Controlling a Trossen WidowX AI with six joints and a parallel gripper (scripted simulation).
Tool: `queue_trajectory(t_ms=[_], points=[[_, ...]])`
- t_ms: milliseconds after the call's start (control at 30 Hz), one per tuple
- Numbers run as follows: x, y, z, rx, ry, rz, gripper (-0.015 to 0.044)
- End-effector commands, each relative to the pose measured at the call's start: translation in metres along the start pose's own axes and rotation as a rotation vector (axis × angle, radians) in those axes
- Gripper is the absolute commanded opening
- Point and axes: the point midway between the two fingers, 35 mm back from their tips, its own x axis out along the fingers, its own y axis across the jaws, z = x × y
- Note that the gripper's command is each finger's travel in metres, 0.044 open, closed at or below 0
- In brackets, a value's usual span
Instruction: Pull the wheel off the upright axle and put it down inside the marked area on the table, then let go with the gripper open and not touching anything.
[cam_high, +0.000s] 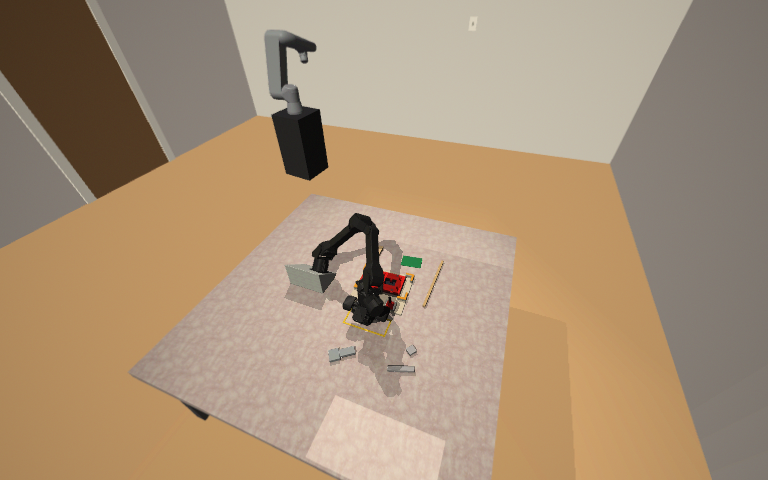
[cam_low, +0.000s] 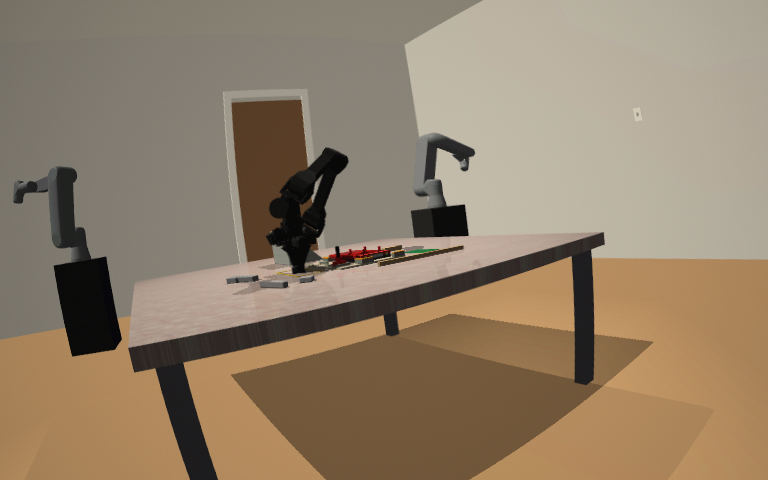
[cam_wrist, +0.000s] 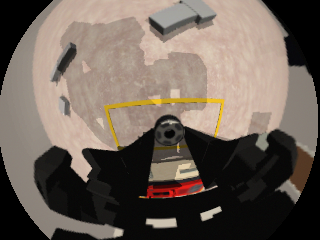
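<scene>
The hand (cam_wrist: 170, 154) grips the dark wheel (cam_wrist: 168, 132) between its fingers, low over the tabletop (cam_wrist: 120, 7), inside the yellow-outlined marked area (cam_wrist: 114, 120). A red fixture (cam_wrist: 175, 190) lies behind the hand. No writing is legible.

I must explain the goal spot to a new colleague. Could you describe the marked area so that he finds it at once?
Find the black arm in the middle of the table. Under its pincer, beside the red fixture, lies the marked area. It is only a thin yellow rectangle outline, flat on the table, unlike the solid grey blocks nearby.
</scene>
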Motion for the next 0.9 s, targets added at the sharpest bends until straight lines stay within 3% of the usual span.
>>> queue_trajectory(t_ms=[0,100,267,400,600,700,867], points=[[0.0,0.0,0.0,-0.002,-0.001,0.0,0.0236],[-0.008,0.001,0.0,0.0,-0.001,0.001,0.03],[-0.053,0.0,0.001,0.006,0.001,0.004,0.03],[-0.06,0.0,0.001,0.007,0.001,0.004,0.03],[-0.092,-0.053,-0.019,0.014,-0.001,0.004,0.044],[-0.106,-0.081,-0.033,0.011,0.001,0.0,0.044],[-0.107,-0.083,-0.034,0.011,0.001,0.0,0.044]])
